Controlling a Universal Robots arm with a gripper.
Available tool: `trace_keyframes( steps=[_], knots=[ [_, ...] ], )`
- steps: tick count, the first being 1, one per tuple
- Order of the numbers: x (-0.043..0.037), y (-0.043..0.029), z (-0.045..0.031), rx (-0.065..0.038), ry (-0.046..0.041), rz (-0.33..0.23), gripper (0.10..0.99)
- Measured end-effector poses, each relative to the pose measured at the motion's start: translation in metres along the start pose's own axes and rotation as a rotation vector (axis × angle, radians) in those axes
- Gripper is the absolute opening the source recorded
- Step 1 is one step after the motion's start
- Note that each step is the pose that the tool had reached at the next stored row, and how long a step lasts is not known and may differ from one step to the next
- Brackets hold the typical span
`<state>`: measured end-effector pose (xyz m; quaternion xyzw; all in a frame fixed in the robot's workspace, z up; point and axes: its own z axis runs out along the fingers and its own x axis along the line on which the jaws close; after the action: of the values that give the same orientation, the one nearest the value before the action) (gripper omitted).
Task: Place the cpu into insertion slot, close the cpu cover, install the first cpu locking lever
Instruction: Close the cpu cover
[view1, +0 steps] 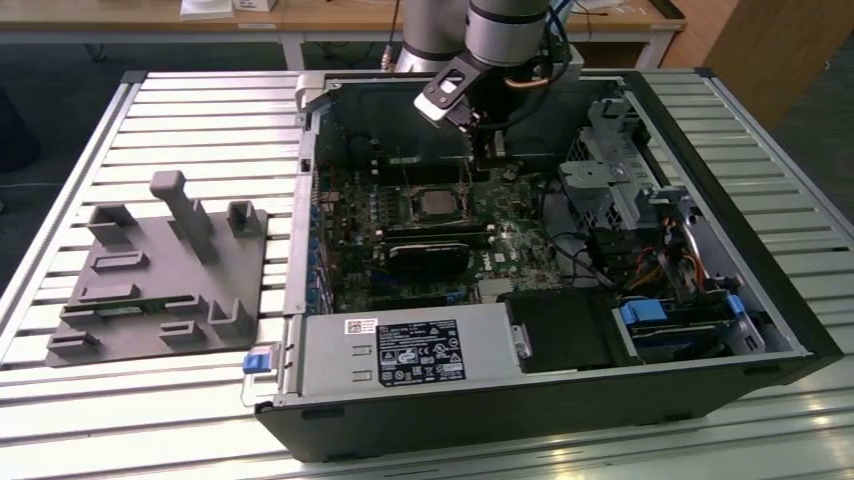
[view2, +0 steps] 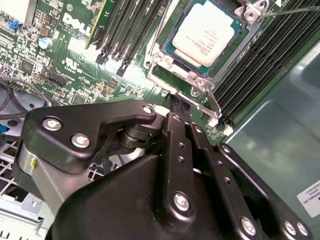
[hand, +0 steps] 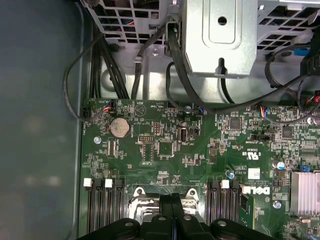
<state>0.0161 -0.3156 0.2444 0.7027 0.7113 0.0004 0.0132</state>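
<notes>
The cpu (view2: 205, 31) lies flat in the insertion slot (view1: 414, 212) on the green motherboard (hand: 165, 150), inside the open computer case (view1: 747, 300). In the second wrist view its face is a dull, pale silver square with rounded corners, and a narrow teal edge shows around it. The cpu cover (view2: 186, 74), a thin silver frame, is still open, raised at the socket's edge near the gripper. Rows of black memory slots (view2: 260, 60) run along both sides of the socket.

The gripper (view2: 179, 102) hangs just beside one edge of the socket, apart from the chip. Its two black fingers (view2: 172, 131) are pressed together, and nothing shows between them; in the first wrist view they meet along a thin seam. A flat silver locking lever (view2: 214, 104) slants away from the socket's corner, close to the fingertips; whether they touch it I cannot tell.
</notes>
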Motion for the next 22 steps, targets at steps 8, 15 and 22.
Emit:
trace_keyframes(
  steps=[8,15,22],
  knots=[
    [0.0001,-0.0069,0.0,0.0,0.0001,0.0,0.106],
    [0.0001,-0.0098,0.0003,0.0,-0.0001,0.0,0.106],
    [0.0,-0.0125,0.001,0.0,0.0003,0.0,0.106]
  ],
)
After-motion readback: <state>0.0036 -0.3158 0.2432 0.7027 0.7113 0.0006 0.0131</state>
